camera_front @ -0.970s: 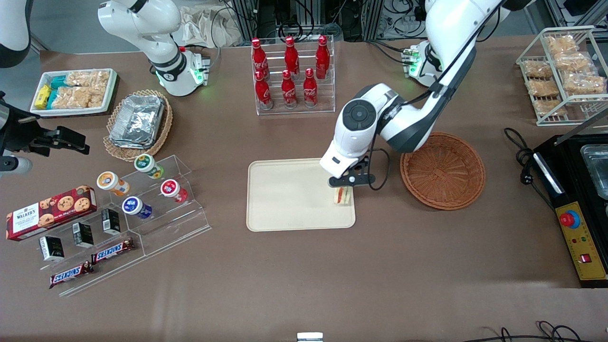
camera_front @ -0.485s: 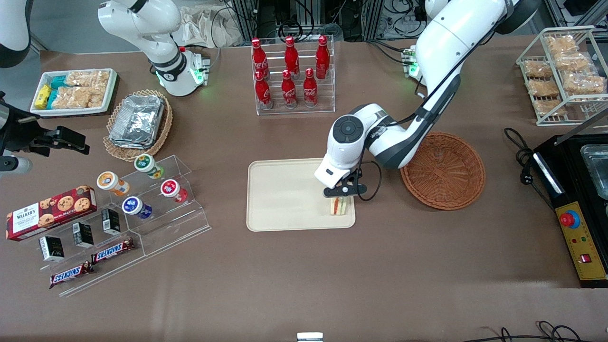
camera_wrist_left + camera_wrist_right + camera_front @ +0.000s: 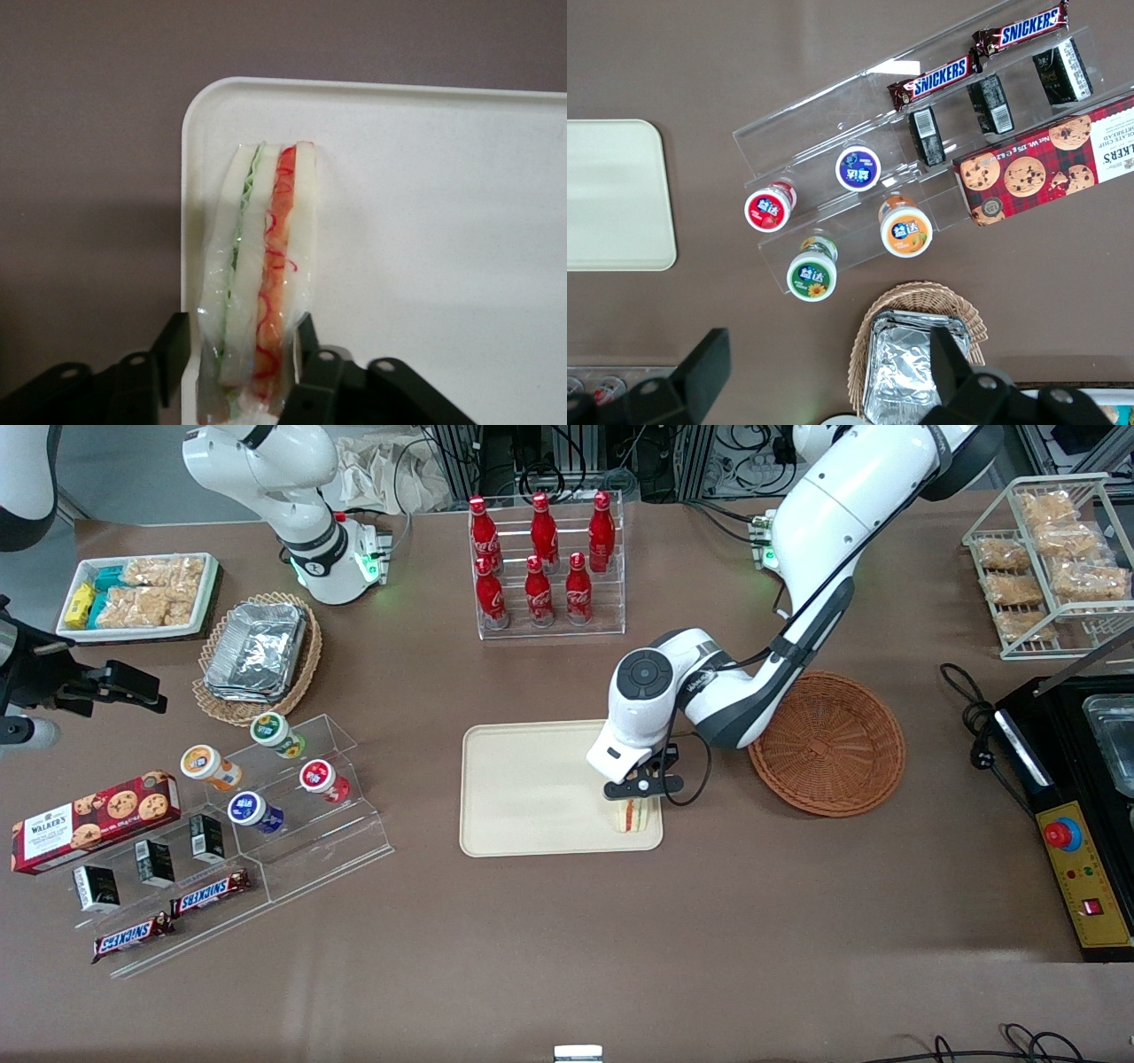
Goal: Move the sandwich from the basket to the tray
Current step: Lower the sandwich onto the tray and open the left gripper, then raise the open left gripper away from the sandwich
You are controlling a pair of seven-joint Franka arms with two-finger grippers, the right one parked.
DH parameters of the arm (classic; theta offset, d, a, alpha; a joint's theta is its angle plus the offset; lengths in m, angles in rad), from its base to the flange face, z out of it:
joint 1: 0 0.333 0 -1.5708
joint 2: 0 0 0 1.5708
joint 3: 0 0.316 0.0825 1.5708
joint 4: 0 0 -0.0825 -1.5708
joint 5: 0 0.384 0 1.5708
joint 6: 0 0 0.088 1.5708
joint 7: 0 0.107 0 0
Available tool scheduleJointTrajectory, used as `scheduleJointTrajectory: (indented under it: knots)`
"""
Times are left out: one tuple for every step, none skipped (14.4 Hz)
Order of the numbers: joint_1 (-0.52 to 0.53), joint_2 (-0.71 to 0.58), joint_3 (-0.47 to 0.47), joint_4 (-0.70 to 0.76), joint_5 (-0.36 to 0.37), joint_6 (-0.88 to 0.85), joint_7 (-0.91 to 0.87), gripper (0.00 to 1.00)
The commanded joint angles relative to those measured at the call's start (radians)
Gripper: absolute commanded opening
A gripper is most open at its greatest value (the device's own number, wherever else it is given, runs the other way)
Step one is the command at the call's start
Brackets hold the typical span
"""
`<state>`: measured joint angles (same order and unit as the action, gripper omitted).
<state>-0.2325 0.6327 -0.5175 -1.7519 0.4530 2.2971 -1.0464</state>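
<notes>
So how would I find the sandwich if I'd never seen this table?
Find the flat cream tray mid-table, nearer the front camera than the rack of red bottles. At the tray corner closest to the round reddish-brown basket, the gripper holds the sandwich. It is the only white bread wedge, striped with green and orange-red filling.

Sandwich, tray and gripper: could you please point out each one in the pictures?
sandwich (image 3: 261, 266), left wrist view, on its striped cut edge.
tray (image 3: 532, 779), front view, on its bare floor.
gripper (image 3: 640, 790), front view, between its fingertips, above the sandwich at the tray's corner.
</notes>
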Motion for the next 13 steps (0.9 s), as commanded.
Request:
scheduleJointTrajectory:
  knots:
    - [-0.011, 0.010, 0.002, 0.022, 0.029, 0.001, -0.033, 1.00]
    - [-0.011, 0.008, 0.002, 0.023, 0.027, 0.001, -0.033, 1.00]
    - [-0.011, 0.008, 0.002, 0.026, 0.029, 0.002, -0.033, 1.00]
    - [-0.011, 0.010, 0.002, 0.028, 0.027, 0.001, -0.033, 1.00]
    - [-0.011, 0.010, 0.002, 0.029, 0.027, 0.001, -0.033, 1.00]
    - [-0.011, 0.010, 0.002, 0.029, 0.027, 0.001, -0.035, 1.00]
    - [-0.010, 0.007, 0.001, 0.032, 0.018, 0.001, -0.037, 1.00]
    - [-0.007, -0.011, 0.001, 0.041, 0.012, -0.011, -0.040, 1.00]
    - [0.002, -0.054, -0.001, 0.042, -0.003, -0.037, -0.040, 1.00]
    - [0.005, -0.098, 0.001, 0.048, -0.045, -0.089, -0.038, 1.00]
    - [0.013, -0.148, 0.001, 0.060, -0.087, -0.146, -0.034, 1.00]
    - [0.033, -0.194, 0.001, 0.064, -0.106, -0.203, -0.026, 1.00]
    - [0.067, -0.238, -0.001, 0.065, -0.126, -0.238, -0.023, 1.00]
